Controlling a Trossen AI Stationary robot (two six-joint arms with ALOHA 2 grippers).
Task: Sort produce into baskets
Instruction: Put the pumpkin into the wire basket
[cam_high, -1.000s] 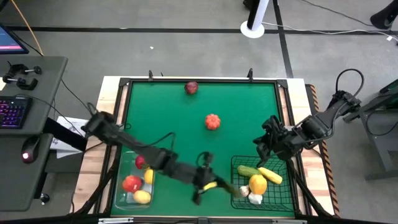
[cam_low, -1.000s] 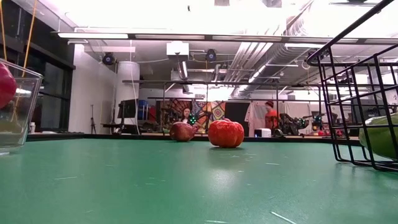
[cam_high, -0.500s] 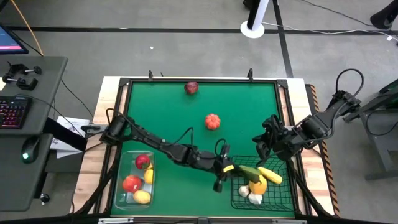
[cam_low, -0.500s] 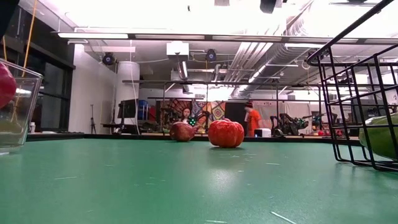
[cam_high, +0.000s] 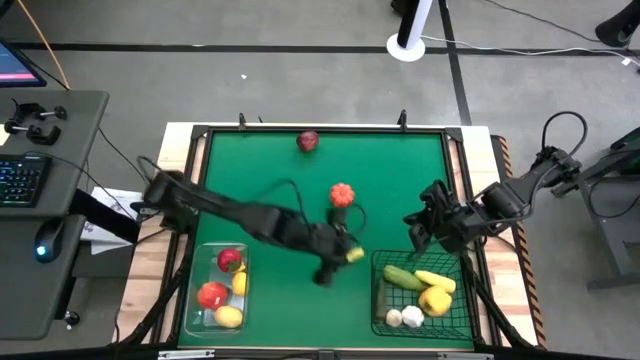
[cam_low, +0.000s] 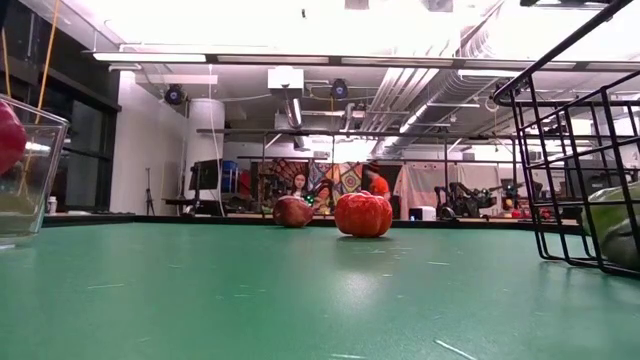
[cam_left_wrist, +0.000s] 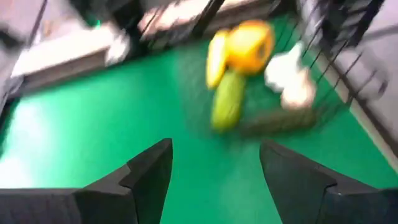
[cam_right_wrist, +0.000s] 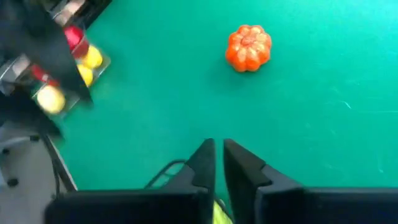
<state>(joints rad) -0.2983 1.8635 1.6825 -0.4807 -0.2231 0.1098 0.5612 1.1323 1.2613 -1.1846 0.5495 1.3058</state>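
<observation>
Nearby, the orange-red tomato (cam_high: 342, 195) lies just beyond the left gripper (cam_high: 335, 262), fingers apart and empty.

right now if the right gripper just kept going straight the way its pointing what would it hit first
Probably the orange-red tomato. In the right wrist view it lies ahead of the right gripper, slightly off the centre line, with bare green table between them. The fingers look nearly closed. Depth is unclear, so it might just slip past it.
</observation>
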